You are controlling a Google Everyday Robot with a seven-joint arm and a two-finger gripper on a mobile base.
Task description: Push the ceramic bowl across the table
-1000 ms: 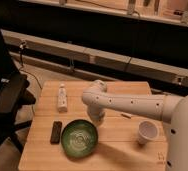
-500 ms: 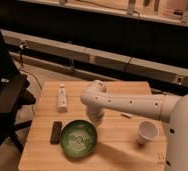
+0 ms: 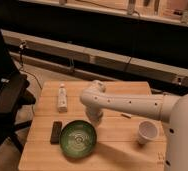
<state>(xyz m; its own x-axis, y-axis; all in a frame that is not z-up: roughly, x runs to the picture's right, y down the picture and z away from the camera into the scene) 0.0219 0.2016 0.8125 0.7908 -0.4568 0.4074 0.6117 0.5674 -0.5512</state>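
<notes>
The table [image 3: 39,152] is the biggest thing here, small and square with a light wood top. The white robot [image 3: 184,137] stands at its right edge in this view. Its thick white arm [image 3: 132,104] reaches over the wood toward the middle, then bends down. A black chair [image 3: 4,102] sits just off the table on the other side.

The bowl [image 3: 78,139] is on the table, near the front edge and a bit toward the chair (it is dark green and shiny, with pale swirls inside). It sits flat. A white bottle [image 3: 62,97] is near the back corner by the chair, well apart from the bowl. A small white cup [image 3: 147,133] stands upright near the robot, also well apart from the bowl. A little black block [image 3: 56,132] lies flat just beside the bowl, on the chair side.

The gripper [image 3: 95,120] is at the end of the arm, low over the table, right behind the bowl's back rim. It is very close to the rim, but I cannot tell if it touches. I also cannot tell if the gripper is loose or squeezed tight.
</notes>
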